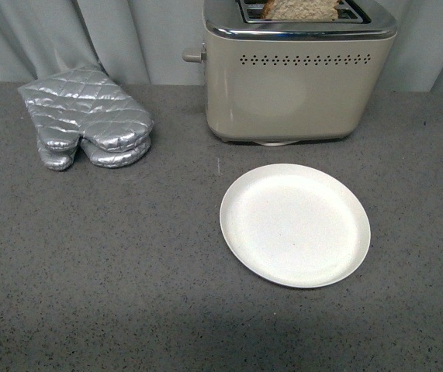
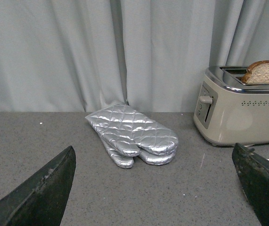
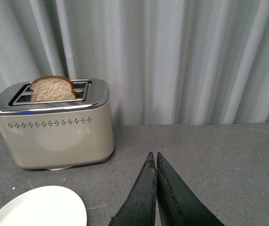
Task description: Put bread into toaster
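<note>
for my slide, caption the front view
Brown bread slice sits in beige chrome-topped toaster behind empty white plate.

A brown-crusted bread slice [image 1: 302, 8] is seen standing upright in one slot of the cream, chrome-topped toaster [image 1: 291, 93], well beyond the closed right fingers [image 3: 143, 197]

My left gripper [image 2: 155, 188] is spread wide, its two dark fingers [image 2: 40, 193] far apart, held low over the counter [image 2: 125, 197] and facing the silver oven mitt, well off to the toaster's knob side. My right gripper [image 3: 154, 188] has its fingers pressed together with nothing between them, pointing past the toaster's other side. Neither arm appears in the front view.
</note>
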`<state>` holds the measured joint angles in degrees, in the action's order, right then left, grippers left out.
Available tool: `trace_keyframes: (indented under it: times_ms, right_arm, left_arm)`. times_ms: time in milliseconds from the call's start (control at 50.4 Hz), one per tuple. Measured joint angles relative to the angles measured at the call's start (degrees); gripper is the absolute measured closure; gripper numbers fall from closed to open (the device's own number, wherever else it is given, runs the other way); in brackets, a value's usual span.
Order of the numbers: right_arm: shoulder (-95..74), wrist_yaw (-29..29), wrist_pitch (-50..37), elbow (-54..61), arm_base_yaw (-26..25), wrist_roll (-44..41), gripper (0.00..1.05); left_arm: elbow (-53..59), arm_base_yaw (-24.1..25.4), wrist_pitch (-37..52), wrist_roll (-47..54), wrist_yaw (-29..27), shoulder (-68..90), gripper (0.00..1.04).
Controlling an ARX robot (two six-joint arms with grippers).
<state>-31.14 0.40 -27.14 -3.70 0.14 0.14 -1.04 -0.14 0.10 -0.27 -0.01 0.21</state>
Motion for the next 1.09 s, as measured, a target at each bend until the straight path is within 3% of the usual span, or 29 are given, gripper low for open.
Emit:
trace_keyframes:
  times_ms: [377, 874, 1033, 1092]
  right_arm:
    - [6.9, -0.3, 3.0, 3.4, 0.0, 0.0, 1.04]
    - [18.0, -0.3, 13.8, 3.5, 0.0, 0.0, 1.04]
    - [22.2, -0.3, 18.0, 3.4, 0.0, 0.0, 1.04]
    - [27.5, -0.3, 25.4, 3.4, 0.0, 0.0, 1.04]
  left_arm:
    - [0.0, 0.0, 0.0, 0.0, 0.0, 0.0, 0.07]
    - [0.0, 0.0, 0.0, 0.0, 0.0, 0.0, 0.07]
    - [0.0, 0.0, 0.0, 0.0, 0.0, 0.0, 0.07]
    - [0.0, 0.0, 0.0, 0.0, 0.0, 0.0, 0.07]
